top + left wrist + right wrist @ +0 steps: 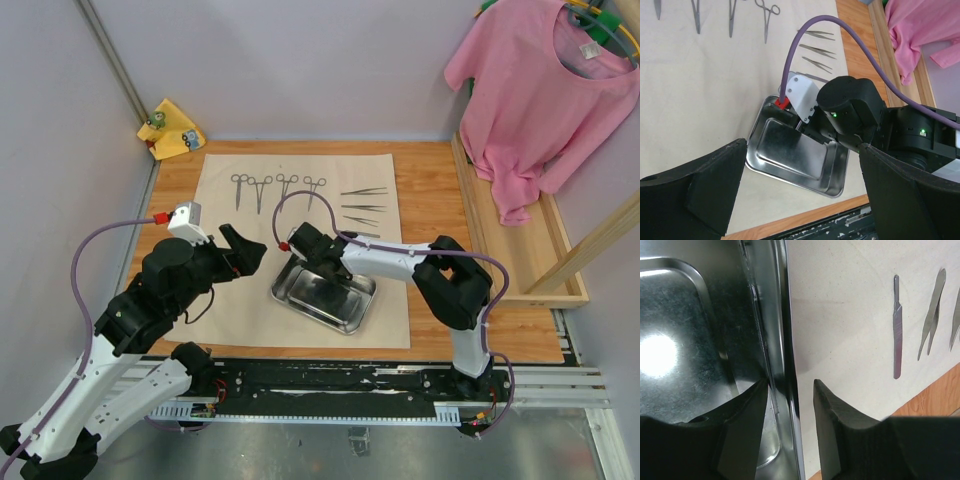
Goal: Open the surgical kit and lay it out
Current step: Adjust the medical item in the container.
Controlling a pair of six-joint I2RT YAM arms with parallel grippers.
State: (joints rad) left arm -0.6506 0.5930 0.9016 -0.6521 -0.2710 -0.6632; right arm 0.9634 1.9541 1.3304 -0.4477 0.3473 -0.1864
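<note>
Now: one beige cloth wrap (300,165) spread flat on table (440,180). Four ring-handled forceps (262,192) in row near far edge; three slim tweezers (365,207) and one scalpel handle in column beside them. One steel tray (345,322) on cloth, near side. Right tool (790,390) narrowly parted, straddling tray rim, not clamped. Left tool (802,150) wide apart, empty, above cloth.

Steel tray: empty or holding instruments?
Not empty: a thin metal instrument lies in the tray along its side wall; forceps and tweezers lie outside on the cloth.
</note>
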